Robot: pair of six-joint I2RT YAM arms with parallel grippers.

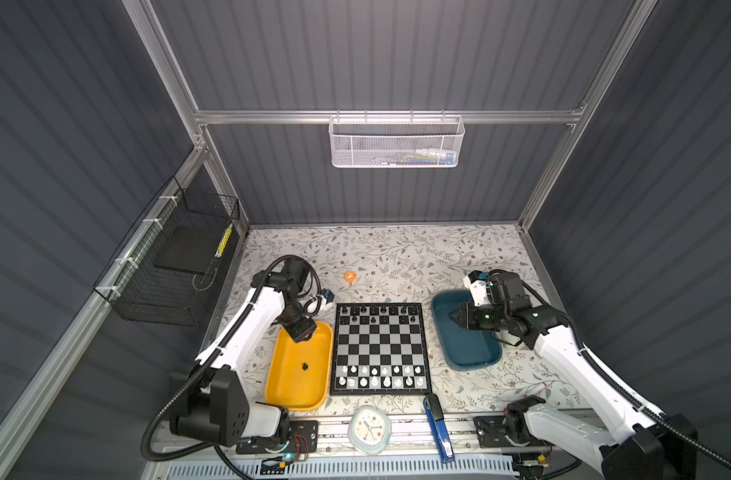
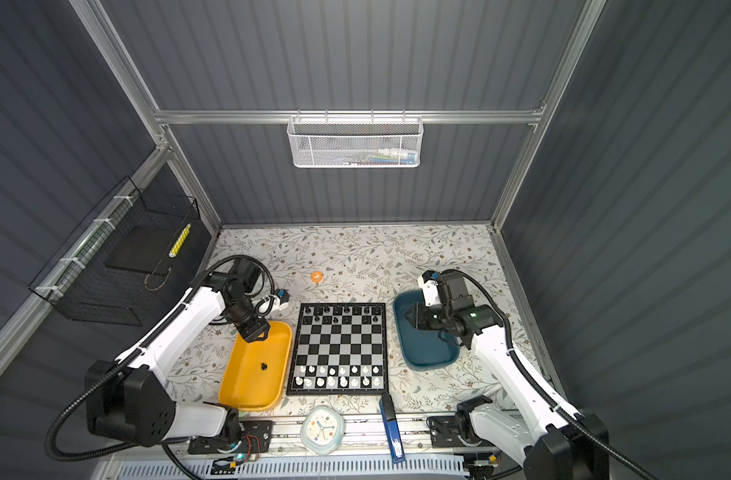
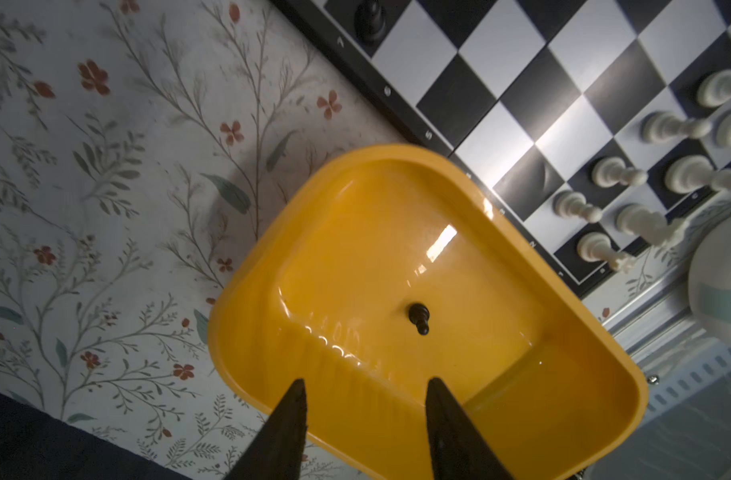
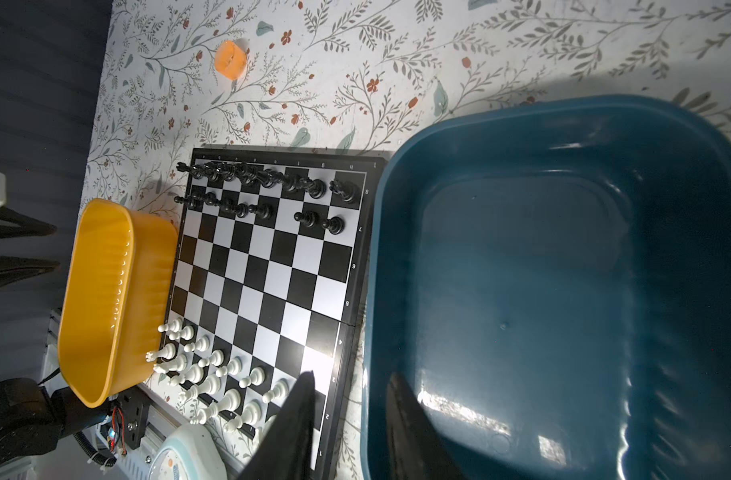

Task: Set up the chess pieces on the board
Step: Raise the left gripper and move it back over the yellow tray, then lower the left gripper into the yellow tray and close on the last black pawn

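One black pawn point(image 3: 418, 318), perhaps, lies in yellow tray point(image 3: 355, 249); right wrist misses it.

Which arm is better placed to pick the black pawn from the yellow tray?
Left: left gripper open over the yellow tray, facing the black pawn; right gripper over the teal tray.

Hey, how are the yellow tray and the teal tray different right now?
The yellow tray sits on the left-arm side of the board; the teal tray sits on its right-arm side. The yellow tray holds one black pawn; the teal tray shows no piece. Both are shallow, rounded rectangles beside the board.
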